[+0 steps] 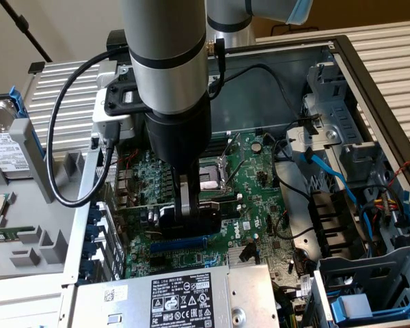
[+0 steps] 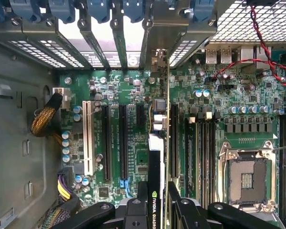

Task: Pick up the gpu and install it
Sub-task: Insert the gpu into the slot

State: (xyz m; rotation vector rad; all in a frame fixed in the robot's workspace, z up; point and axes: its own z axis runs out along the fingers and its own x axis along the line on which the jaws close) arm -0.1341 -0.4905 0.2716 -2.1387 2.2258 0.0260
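The gpu (image 2: 154, 162) is seen edge-on in the wrist view, a thin card with a black shroud. It runs from between my fingers toward the rear slot openings (image 2: 158, 57) of the case. My gripper (image 2: 157, 193) is shut on it. In the exterior view the gripper (image 1: 186, 205) reaches straight down into the open computer case. There it holds the gpu (image 1: 206, 220) low over the green motherboard (image 1: 260, 178), just above a blue expansion slot (image 1: 178, 243). Whether the card's edge touches a slot I cannot tell.
Black expansion slots (image 2: 123, 143) and a white one (image 2: 88, 138) lie beside the card. The open CPU socket (image 2: 248, 179) is close by. A power supply (image 1: 184, 297) sits near the front edge. Blue cables (image 1: 335, 178) and a drive cage (image 1: 369, 287) fill the exterior view's right.
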